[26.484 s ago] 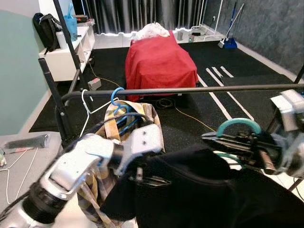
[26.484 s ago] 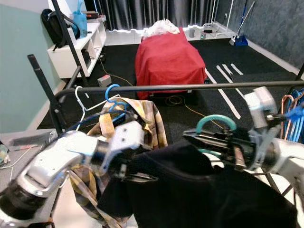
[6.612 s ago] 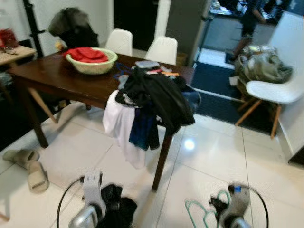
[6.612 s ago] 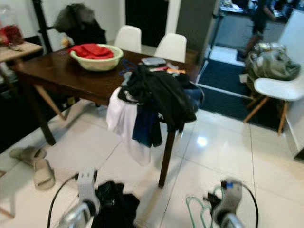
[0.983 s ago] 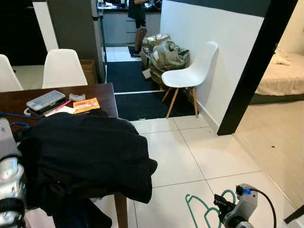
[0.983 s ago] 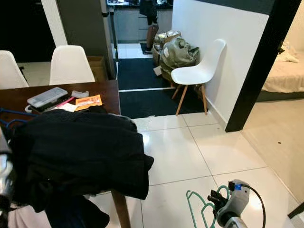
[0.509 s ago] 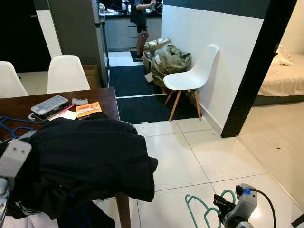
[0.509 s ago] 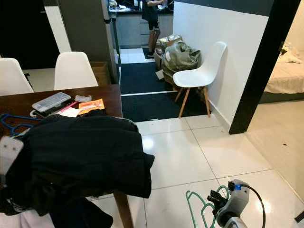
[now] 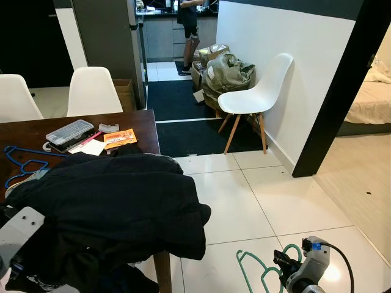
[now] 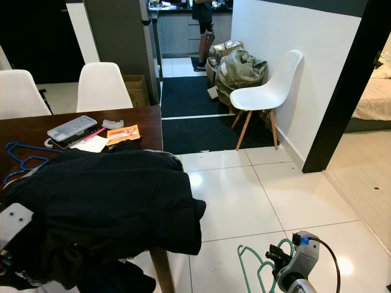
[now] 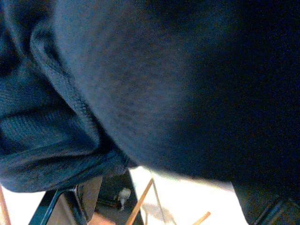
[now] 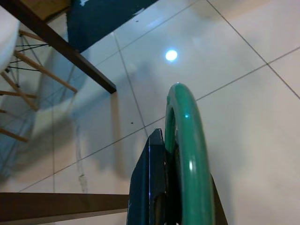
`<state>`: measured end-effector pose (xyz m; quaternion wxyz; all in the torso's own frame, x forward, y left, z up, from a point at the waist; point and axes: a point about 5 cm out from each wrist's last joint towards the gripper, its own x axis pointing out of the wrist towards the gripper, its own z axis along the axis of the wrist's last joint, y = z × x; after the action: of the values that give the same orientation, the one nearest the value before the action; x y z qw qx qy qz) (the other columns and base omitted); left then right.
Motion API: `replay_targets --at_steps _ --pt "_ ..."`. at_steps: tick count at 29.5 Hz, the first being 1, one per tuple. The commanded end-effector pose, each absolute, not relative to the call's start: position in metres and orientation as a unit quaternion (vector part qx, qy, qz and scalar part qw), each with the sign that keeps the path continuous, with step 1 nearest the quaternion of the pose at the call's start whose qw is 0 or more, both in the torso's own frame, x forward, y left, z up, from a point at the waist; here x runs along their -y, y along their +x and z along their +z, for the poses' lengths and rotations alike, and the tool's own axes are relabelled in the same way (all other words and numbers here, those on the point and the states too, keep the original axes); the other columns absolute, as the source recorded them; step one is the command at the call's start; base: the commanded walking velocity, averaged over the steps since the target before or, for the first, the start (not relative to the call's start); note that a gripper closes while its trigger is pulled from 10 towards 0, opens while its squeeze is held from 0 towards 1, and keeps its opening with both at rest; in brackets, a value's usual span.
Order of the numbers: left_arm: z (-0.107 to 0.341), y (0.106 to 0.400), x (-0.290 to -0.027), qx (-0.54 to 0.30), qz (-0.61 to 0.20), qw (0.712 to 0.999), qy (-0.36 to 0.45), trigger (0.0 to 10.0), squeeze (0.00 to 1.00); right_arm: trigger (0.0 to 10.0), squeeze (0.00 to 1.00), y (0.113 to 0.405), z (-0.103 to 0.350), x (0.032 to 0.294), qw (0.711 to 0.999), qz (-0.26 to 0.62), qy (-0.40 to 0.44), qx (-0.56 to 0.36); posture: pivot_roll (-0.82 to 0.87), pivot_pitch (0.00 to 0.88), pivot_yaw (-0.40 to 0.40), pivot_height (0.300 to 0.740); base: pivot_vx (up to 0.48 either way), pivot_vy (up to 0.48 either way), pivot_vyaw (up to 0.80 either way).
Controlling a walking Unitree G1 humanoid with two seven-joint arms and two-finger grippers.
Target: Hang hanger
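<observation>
Dark wooden table [image 9: 36, 129] at left, taken as landmark. Heaped over its near corner: black garment [image 9: 116, 207], draping past the edge toward the white tiled floor [image 9: 244, 201]. On the table top beyond the garment: blue hanger [image 9: 21, 160], grey case [image 9: 68, 132], orange packet [image 9: 119, 138]. Behind the table: two white chairs [image 9: 91, 91].

Right gripper [image 9: 282, 264], low and well to the right of the table, above the floor: fingers [image 12: 152, 183] pinched on the green hanger [image 9: 259, 274], hook standing up alongside them in the right wrist view [image 12: 185, 154], hanger body hanging down toward the floor in the head views.

Left gripper at the near side of the table, buried under the black garment; silver wrist housing [image 9: 18, 229] visible at the garment's edge. Left wrist view covered by dark cloth [image 11: 150, 84]; state of the left fingers: cannot be told.

Farther right of the table: third white chair [image 9: 256, 91] against the white wall [image 9: 275, 55], bundle of bags [image 9: 226, 67] beside it, black doorframe [image 9: 333, 91], dark mat [image 9: 189, 116]. In the far doorway beyond the table: a person [image 9: 188, 18], standing.
</observation>
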<state>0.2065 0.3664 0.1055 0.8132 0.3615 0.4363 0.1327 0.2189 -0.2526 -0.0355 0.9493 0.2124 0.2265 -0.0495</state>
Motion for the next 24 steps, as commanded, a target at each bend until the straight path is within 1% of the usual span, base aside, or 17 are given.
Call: replay_targets --at_steps 1,3,4,6,7,10,12,13,15,16,18,19,20,21,22,23,24 --pt "0.108 0.206 -0.374 -0.425 0.172 0.810 0.366 10.0 1.00 10.0 0.00 0.220 -0.035 0.253 0.947 -0.054 0.222 -0.226 0.06 0.000 -0.038 0.740 0.000 0.000 0.00" --pt "0.119 0.203 -0.385 -0.397 0.229 0.802 0.384 10.0 1.00 10.0 0.00 0.220 -0.035 0.254 0.947 -0.057 0.223 -0.224 0.06 0.000 -0.041 0.740 0.000 0.000 0.00" --pt "0.119 0.203 -0.385 -0.397 0.229 0.802 0.384 10.0 1.00 10.0 0.00 0.220 -0.035 0.254 0.947 -0.057 0.223 -0.224 0.06 0.000 -0.041 0.740 0.000 0.000 0.00" --pt "0.131 0.195 -0.395 -0.394 0.268 0.783 0.401 10.0 1.00 10.0 0.00 0.220 -0.034 0.255 0.947 -0.059 0.221 -0.223 0.07 0.000 -0.048 0.740 0.000 0.000 0.00" --pt "0.145 0.191 -0.403 -0.384 0.296 0.774 0.408 10.0 1.00 10.0 0.00 0.220 -0.035 0.255 0.947 -0.057 0.221 -0.225 0.07 0.000 -0.053 0.740 0.000 0.000 0.00" --pt "0.154 0.192 -0.403 -0.373 0.305 0.776 0.408 10.0 1.00 10.0 0.00 0.220 -0.034 0.255 0.947 -0.056 0.222 -0.226 0.07 0.000 -0.060 0.740 0.000 0.000 0.00" --pt "0.183 0.201 -0.398 -0.313 0.322 0.802 0.393 10.0 1.00 10.0 0.00 0.220 -0.035 0.256 0.947 -0.054 0.222 -0.228 0.07 0.000 -0.065 0.740 0.000 0.000 0.00" --pt "0.183 0.201 -0.398 -0.313 0.322 0.802 0.393 10.0 1.00 10.0 0.00 0.220 -0.035 0.256 0.947 -0.054 0.222 -0.228 0.07 0.000 -0.065 0.740 0.000 0.000 0.00" --pt "0.214 0.219 -0.375 -0.223 0.282 0.888 0.289 10.0 1.00 10.0 0.00 0.219 -0.035 0.257 0.946 -0.054 0.221 -0.229 0.08 0.000 -0.070 0.740 0.000 0.000 0.00" --pt "0.223 0.225 -0.364 -0.197 0.252 0.912 0.255 10.0 0.77 10.0 0.00 0.219 -0.034 0.257 0.946 -0.054 0.222 -0.229 0.08 0.000 -0.071 0.740 0.000 0.000 0.00" --pt "0.223 0.225 -0.364 -0.197 0.252 0.912 0.255 10.0 0.77 10.0 0.00 0.219 -0.034 0.257 0.946 -0.054 0.222 -0.229 0.08 0.000 -0.071 0.740 0.000 0.000 0.00" --pt "0.229 0.228 -0.356 -0.180 0.229 0.927 0.235 10.0 0.52 10.0 0.00 0.219 -0.035 0.257 0.946 -0.054 0.222 -0.230 0.08 0.000 -0.074 0.740 0.000 0.000 0.00" --pt "0.231 0.231 -0.350 -0.164 0.212 0.940 0.211 10.0 0.39 10.0 0.00 0.219 -0.035 0.258 0.946 -0.054 0.222 -0.230 0.08 0.000 -0.076 0.740 0.000 0.000 0.00" --pt "0.231 0.231 -0.350 -0.164 0.212 0.940 0.211 10.0 0.39 10.0 0.00 0.219 -0.035 0.258 0.946 -0.054 0.222 -0.230 0.08 0.000 -0.076 0.740 0.000 0.000 0.00" --pt "0.239 0.237 -0.342 -0.119 0.189 0.957 0.187 10.0 0.05 10.0 0.00 0.218 -0.035 0.258 0.946 -0.054 0.222 -0.231 0.08 0.000 -0.086 0.740 0.000 0.000 0.00" --pt "0.239 0.237 -0.342 -0.119 0.189 0.957 0.187 10.0 0.05 10.0 0.00 0.218 -0.035 0.258 0.946 -0.054 0.222 -0.231 0.08 0.000 -0.086 0.740 0.000 0.000 0.00" --pt "0.248 0.244 -0.333 -0.060 0.167 0.973 0.148 10.0 0.00 10.0 0.00 0.218 -0.035 0.258 0.946 -0.053 0.222 -0.232 0.08 0.000 -0.092 0.740 0.000 0.000 0.00"
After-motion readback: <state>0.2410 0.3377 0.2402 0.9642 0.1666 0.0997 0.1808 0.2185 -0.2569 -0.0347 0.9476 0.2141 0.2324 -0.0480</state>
